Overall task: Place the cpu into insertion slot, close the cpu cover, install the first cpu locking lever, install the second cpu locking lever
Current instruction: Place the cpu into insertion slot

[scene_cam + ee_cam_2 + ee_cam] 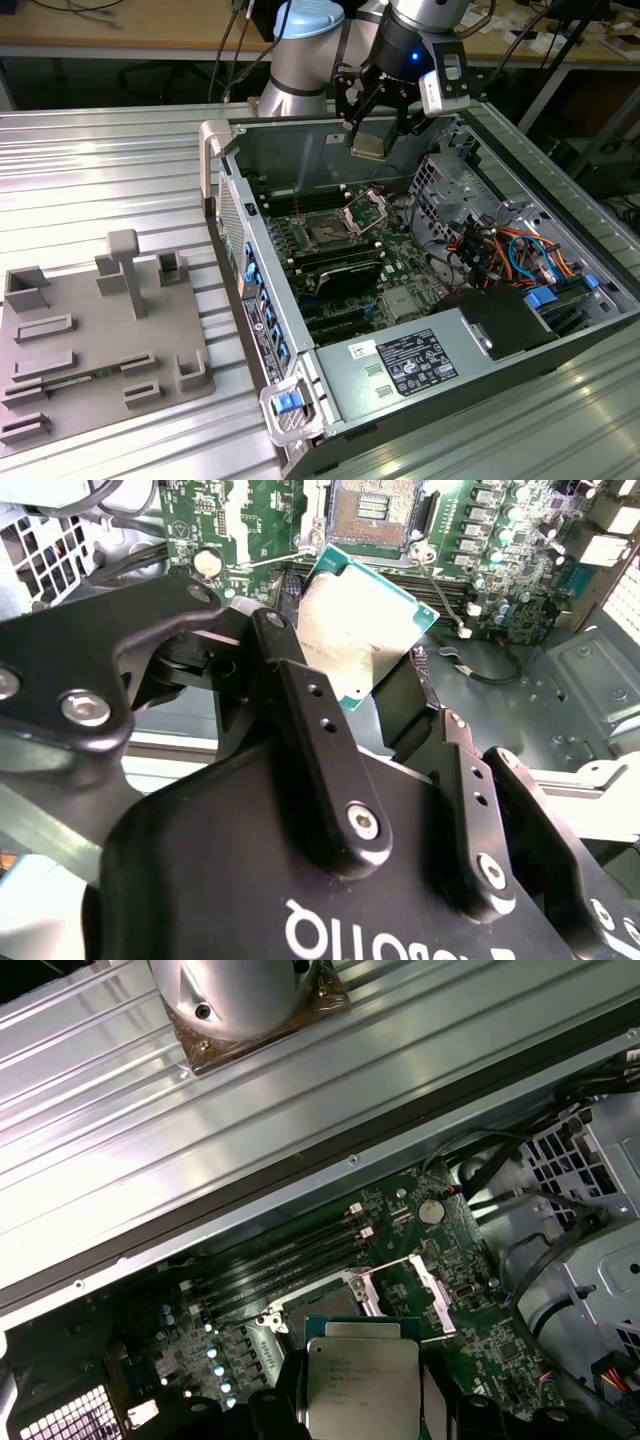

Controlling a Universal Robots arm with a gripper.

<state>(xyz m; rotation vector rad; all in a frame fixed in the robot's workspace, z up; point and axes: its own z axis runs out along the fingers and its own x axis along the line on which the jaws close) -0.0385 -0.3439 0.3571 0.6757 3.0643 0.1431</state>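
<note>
Overhead, above the ribbed metal worktop (pixel 120 170), an open computer case (pixel 235 200) lies on its side so that its green board (pixel 395 262) faces up for the arm to reach. The gripper (pixel 372 128) hangs over the far wall of the case, well above the board. Its black fingers (pixel 310 710) are narrowed onto the cpu (pixel 362 1385), pinching two opposite edges, which leaves the underside free. Down on the board, the slot (pixel 325 232) lies bare, a dark square in a silvery rim. The cover (pixel 366 207) stands tilted up just beside it, so the way in looks open. The cpu is apart from the slot and not yet seated. In both wrist views its silvery face is turned up toward the wrist, so the contact side probably faces the board. It hangs close to level with a slight tilt. Being nearly square, it shows no clear long axis.
</note>
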